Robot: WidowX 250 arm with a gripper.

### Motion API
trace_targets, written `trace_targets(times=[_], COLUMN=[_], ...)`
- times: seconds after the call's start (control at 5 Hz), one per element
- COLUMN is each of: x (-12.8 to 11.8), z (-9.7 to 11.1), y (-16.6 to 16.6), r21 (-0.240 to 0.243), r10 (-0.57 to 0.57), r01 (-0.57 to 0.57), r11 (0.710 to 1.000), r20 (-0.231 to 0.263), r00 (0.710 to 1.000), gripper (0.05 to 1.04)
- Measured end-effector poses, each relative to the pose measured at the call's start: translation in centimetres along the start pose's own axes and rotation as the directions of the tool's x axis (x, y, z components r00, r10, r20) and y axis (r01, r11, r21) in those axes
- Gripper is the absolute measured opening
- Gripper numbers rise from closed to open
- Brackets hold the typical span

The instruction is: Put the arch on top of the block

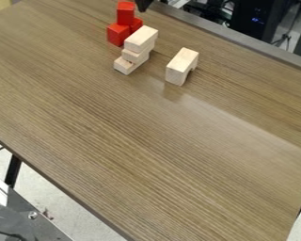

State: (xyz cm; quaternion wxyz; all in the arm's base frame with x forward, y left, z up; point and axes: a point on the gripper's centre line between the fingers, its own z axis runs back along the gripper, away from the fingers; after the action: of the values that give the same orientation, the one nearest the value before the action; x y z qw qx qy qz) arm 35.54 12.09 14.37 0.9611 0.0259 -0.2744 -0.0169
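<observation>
The gripper (142,5) is at the top edge of the camera view, just right of the top red cube and higher in the view than the wooden pieces. A pale wooden arch (182,66) stands on the table with its opening facing the lower right. To its left, apart from it, is a stack of pale wooden blocks (141,38), with the top block lying over smaller pieces. The arch touches neither the stack nor the gripper.
Red cubes (118,34) are piled behind and left of the wooden stack, one (125,12) on top of the others. The brown table (146,141) ends at a grey edge strip at the upper right, with dark equipment (247,19) beyond.
</observation>
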Motion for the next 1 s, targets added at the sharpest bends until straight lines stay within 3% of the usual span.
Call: trace_targets(times=[0.2, 0.4, 0.8, 1.0], x=[-0.7, -0.8, -0.9, -0.8], z=[-0.8, -2.0, -2.7, -3.0], y=[-0.2, -1.5, -4.2, -5.3], r21=[-0.016, -0.114, -0.019, 0.004], r10=[0.006, -0.040, 0.040, 0.073], r01=[-0.006, 0.034, -0.041, -0.073], r11=[1.000, 0.993, 0.999, 0.997], r20=[-0.029, -0.057, -0.067, -0.064], r00=[1.000, 0.998, 0.997, 0.995], gripper=[1.001, 1.001, 1.001, 1.001])
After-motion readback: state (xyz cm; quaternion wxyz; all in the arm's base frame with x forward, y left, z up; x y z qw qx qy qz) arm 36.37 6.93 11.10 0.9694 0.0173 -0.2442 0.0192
